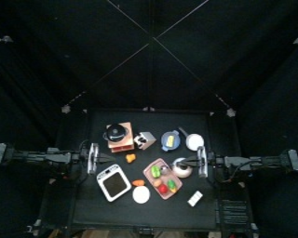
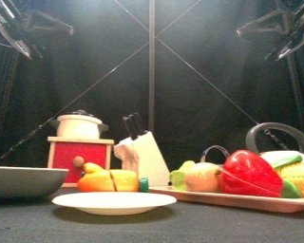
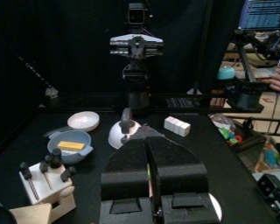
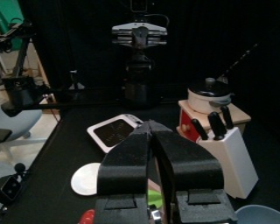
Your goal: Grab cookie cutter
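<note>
I cannot pick out the cookie cutter in any view. My left gripper (image 1: pixel 92 158) rests at the table's left edge, its jaws shut and empty (image 3: pixel 149 144). The right gripper (image 1: pixel 211 165) rests at the right edge, jaws together with nothing between them (image 4: pixel 154 125). Between the two lie the table's things. A white rounded vessel with a dark handle (image 3: pixel 125 131) stands straight ahead of the left gripper. A grey ring (image 2: pixel 279 139) rises behind the vegetables in the front view.
A red toy stove with a pot (image 1: pixel 116 135), a knife block (image 1: pixel 142 139), a blue bowl (image 1: pixel 173 141) and a white bowl (image 1: pixel 196 142) stand at the back. A scale (image 1: pixel 113 181), a white plate (image 1: pixel 141 194), a vegetable tray (image 1: pixel 155 173) and a white box (image 1: pixel 196 197) lie in front.
</note>
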`<state>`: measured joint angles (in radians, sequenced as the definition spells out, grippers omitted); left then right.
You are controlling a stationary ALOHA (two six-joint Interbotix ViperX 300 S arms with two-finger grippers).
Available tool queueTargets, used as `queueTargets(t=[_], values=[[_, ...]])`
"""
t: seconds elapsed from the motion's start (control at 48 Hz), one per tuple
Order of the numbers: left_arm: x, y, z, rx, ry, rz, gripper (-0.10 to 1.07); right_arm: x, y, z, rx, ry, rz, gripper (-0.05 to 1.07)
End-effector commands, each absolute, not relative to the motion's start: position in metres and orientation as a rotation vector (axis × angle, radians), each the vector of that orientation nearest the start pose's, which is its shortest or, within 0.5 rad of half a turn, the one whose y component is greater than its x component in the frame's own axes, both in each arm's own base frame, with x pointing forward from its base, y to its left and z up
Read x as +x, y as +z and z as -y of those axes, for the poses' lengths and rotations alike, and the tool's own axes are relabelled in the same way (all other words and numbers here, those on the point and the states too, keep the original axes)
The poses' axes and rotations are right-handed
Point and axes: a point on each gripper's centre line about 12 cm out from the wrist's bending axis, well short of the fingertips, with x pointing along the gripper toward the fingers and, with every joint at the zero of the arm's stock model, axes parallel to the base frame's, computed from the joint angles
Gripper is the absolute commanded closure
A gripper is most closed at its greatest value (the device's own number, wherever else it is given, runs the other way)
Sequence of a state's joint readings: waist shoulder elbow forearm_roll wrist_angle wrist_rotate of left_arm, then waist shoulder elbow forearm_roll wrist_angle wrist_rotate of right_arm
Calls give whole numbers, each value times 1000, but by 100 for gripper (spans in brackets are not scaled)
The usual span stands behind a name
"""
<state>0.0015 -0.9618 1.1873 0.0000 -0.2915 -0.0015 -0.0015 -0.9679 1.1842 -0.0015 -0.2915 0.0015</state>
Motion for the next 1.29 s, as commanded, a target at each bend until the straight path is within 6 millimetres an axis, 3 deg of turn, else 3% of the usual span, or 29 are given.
queueTargets(t=[0.0,0.167,0.375,0.833,0.979,1.271], values=[[201,297,-1,-15,5,91,103,203,297,1,32,-7,84,102],[201,297,-4,-59,23,92,101,216,292,6,177,-41,39,99],[200,291,-10,-177,68,82,100,240,283,15,233,-88,-38,99],[208,298,-9,-29,50,96,96,287,278,32,322,-159,-370,94],[212,295,-9,5,45,78,86,296,275,37,329,-171,-493,94],[211,280,-8,22,38,50,55,317,250,37,253,-162,-719,92]])
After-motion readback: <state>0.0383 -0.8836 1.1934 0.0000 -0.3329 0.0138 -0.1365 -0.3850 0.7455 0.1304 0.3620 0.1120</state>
